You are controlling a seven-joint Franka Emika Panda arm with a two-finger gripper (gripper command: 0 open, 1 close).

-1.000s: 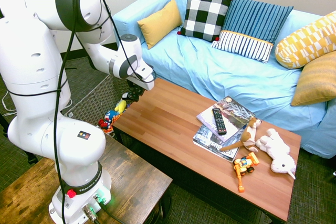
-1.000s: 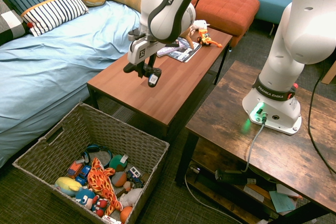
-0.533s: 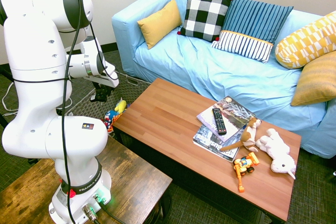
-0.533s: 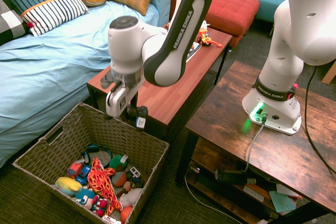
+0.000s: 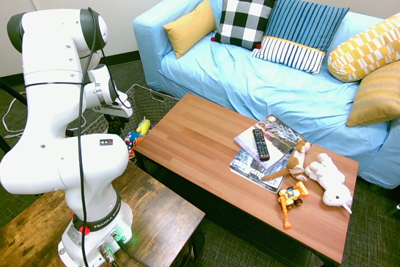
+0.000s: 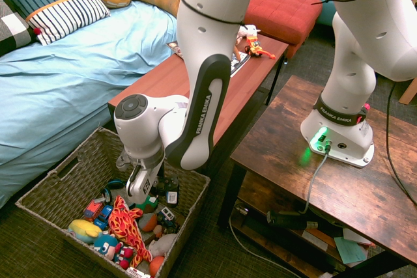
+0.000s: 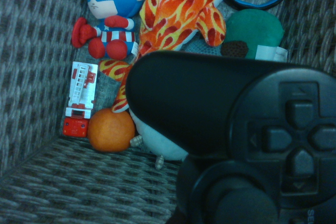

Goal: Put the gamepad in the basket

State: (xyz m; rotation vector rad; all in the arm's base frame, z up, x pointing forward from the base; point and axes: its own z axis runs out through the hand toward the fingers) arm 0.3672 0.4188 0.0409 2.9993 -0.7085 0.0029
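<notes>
My hand (image 6: 161, 190) points straight down inside the basket (image 6: 189, 187), closed tight on the gamepad (image 6: 171, 190), which hangs just above the toys in the corner of the basket nearest the desk (image 6: 195, 105). From the second exterior view I see the dark controller pinched at the fingertips, clear of the woven rim, with the orange flame-patterned plush (image 6: 125, 224) lying below and to one side of it. In the wrist view the gamepad (image 7: 236, 140) fills most of the picture, its direction pad and one thumbstick facing the camera. Beneath it I can make out the orange plush (image 7: 178, 9), a blue-masked hero doll (image 7: 110, 14), a red and white toy fire truck (image 7: 81, 98), an orange ball (image 7: 110, 130) and a green ball (image 7: 254, 35) on the basket floor. In the first exterior view the arm blocks the hand, and only a strip of the basket (image 5: 147, 95) shows beside the desk (image 5: 206, 148). On the desk the black remote (image 5: 260, 144) rests on a stack of magazines (image 5: 265, 148), near a white plush (image 5: 330, 179) and an orange toy digger (image 5: 290, 199)
</notes>
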